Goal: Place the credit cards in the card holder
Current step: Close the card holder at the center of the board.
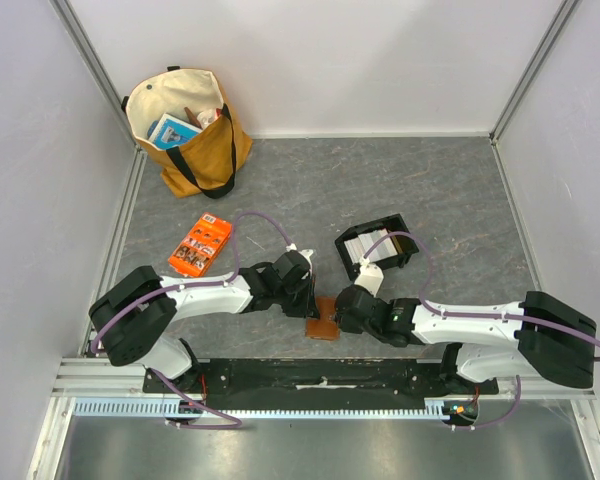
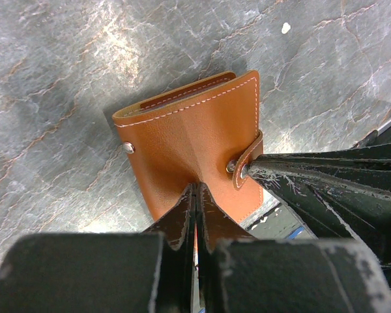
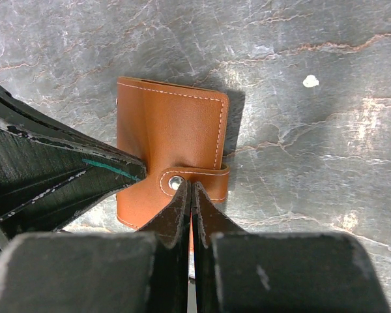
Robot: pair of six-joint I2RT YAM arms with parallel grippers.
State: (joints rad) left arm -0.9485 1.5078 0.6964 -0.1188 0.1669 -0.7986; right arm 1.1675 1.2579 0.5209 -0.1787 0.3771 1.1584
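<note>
So far left at the back there's a tan tote bag [image 1: 192, 130] with some stuff poking out, and in front of it an orange printed packet [image 1: 200, 246] lying flat on the grey marbled table [image 1: 440, 190]. Moving in, the left gripper [image 2: 195, 190] has its jaws squeezed fully together, tips down on the left side of the card holder [image 2: 189, 140]. Can't tell if any leather is actually pinched between them, tbh. The card holder sits at the near edge of the table, right between the two arms, folded closed with its strap [image 3: 197, 176] unsnapped at the front. The right gripper [image 3: 191, 187] comes at it from the other side, jaws closed tight too, tips touching the holder right by the strap's snap [image 3: 174, 183]. Further right and back a bit, the credit cards [image 1: 365, 245] are stacked in a black tray [image 1: 368, 226], well apart from the holder.
</note>
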